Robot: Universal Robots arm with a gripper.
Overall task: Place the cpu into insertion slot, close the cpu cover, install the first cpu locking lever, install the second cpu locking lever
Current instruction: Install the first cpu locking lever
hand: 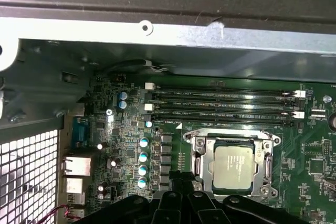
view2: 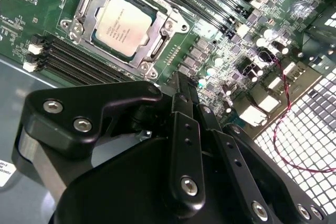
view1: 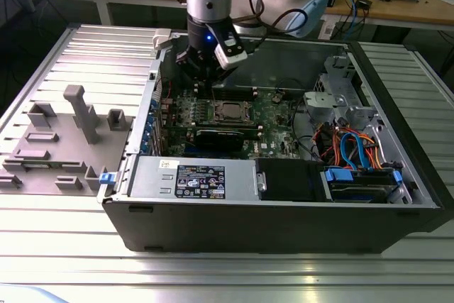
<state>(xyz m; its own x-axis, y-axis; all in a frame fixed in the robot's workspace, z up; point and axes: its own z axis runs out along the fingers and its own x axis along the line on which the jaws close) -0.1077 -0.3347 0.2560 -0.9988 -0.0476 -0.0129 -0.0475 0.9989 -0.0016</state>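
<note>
The cpu [view2: 123, 27], a square chip with a silver-grey top, lies flat in the insertion slot [hand: 195, 141] on the green board. The silver cpu cover [view2: 157, 44] lies down around the chip, framing it. In the exterior view the cpu [view1: 229, 111] sits mid-board, and my gripper [view1: 202, 79] hangs just above the board, a little toward that view's left of the socket. My black fingers [view2: 182, 85] are drawn together with nothing between them, their tips short of the socket's edge. In the first wrist view the cpu [hand: 233, 167] lies just beyond my gripper [hand: 181, 178].
Long black memory slots [hand: 223, 106] run beside the socket. The case's metal wall [view1: 157, 83] stands close behind my arm, and a perforated back panel [view2: 310, 124] lies nearby. A power supply [view1: 195, 179] and a drive bay with cables [view1: 355, 154] fill the case's front. A grey fixture [view1: 67, 140] lies outside.
</note>
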